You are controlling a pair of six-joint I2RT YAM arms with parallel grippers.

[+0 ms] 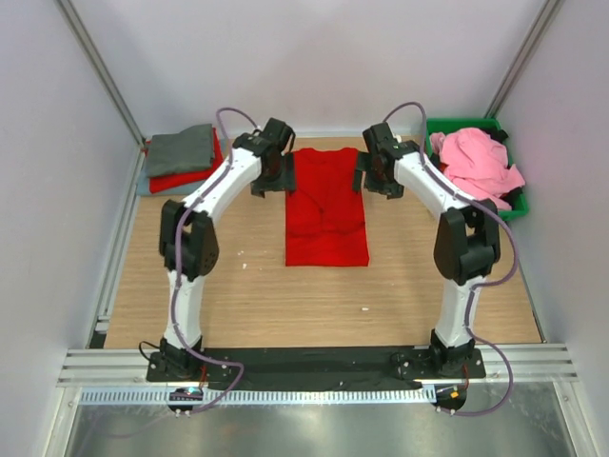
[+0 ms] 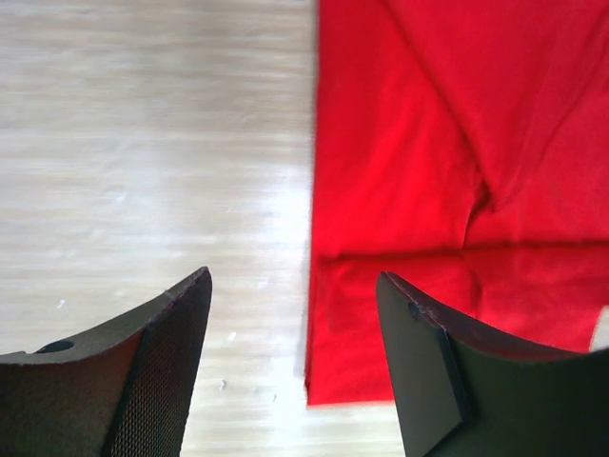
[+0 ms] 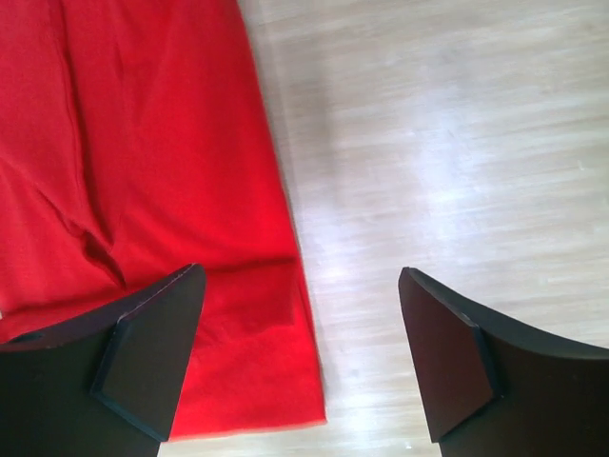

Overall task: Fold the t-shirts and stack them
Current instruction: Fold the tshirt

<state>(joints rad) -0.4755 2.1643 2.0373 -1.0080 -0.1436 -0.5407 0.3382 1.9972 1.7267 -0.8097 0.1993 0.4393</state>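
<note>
In front of the arm bases I see bare wood of the table (image 1: 247, 295). The red shirt (image 1: 326, 205) lies mid-table as 1 long strip with straight side edges and wood on both sides. At its far end, the left gripper (image 2: 293, 276) gapes wide over the left edge and grips nothing. The right gripper (image 3: 303, 269) does likewise over the right edge. Far left sits a stack topped by a grey shirt (image 1: 181, 148). Far right, a pink shirt (image 1: 476, 162) spills from the green bin (image 1: 461, 124).
</note>
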